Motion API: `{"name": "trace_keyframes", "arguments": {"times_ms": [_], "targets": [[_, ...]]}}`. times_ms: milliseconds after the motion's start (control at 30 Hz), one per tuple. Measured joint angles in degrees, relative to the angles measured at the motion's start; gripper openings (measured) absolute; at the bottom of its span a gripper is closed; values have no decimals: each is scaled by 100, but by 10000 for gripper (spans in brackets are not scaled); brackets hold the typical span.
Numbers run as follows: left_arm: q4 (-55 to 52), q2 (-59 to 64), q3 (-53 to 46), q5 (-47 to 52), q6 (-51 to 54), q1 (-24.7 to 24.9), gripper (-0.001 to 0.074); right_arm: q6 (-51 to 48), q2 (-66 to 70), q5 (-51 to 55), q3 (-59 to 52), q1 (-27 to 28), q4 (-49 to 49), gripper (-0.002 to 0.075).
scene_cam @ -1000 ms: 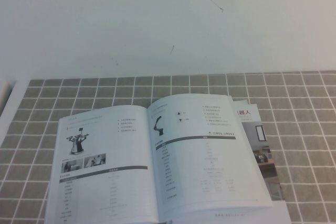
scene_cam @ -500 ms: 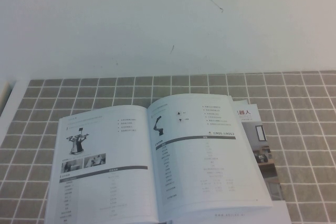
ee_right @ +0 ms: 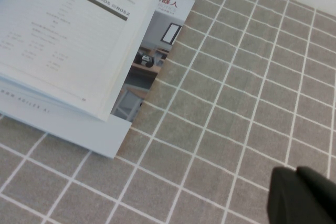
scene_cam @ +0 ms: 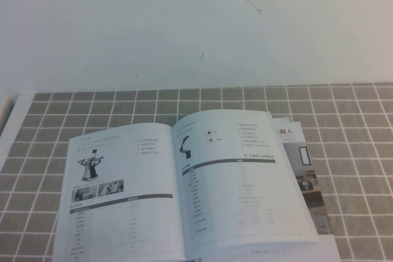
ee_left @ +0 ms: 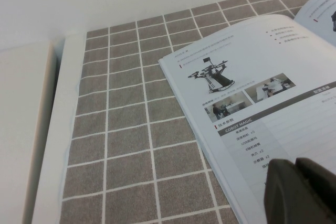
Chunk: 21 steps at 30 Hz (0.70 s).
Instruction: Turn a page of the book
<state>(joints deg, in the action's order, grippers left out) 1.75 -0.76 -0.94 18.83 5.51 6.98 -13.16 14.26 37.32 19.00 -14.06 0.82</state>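
White book [scene_cam: 184, 188] open | left gripper [ee_left: 299, 190] over page, right gripper [ee_right: 302, 195] beside | jaws unclear

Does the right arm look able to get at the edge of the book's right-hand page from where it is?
Probably yes. The right gripper hovers over bare checked tablecloth beside the book. Nothing lies between it and the right-hand page, though a brochure sits under that edge.

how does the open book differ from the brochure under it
The book lies open on top, fully visible; the brochure lies beneath it, only its right edge peeking out. The book's pages are white with small robot photos and grey bars; the brochure shows colour room photos. Both lie on the tiled cloth. Left gripper and right gripper touch neither.
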Motion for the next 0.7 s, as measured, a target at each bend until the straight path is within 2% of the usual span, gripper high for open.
{"name": "trace_keyframes", "arguments": {"times_ms": [433,700], "targets": [[0,0,0,0,0,0,-4,0,-35,0,0,0,0,-1],[-12,0,0,0,0,0,-4,-82,-873,-106,-95,72,20,-1]]}}
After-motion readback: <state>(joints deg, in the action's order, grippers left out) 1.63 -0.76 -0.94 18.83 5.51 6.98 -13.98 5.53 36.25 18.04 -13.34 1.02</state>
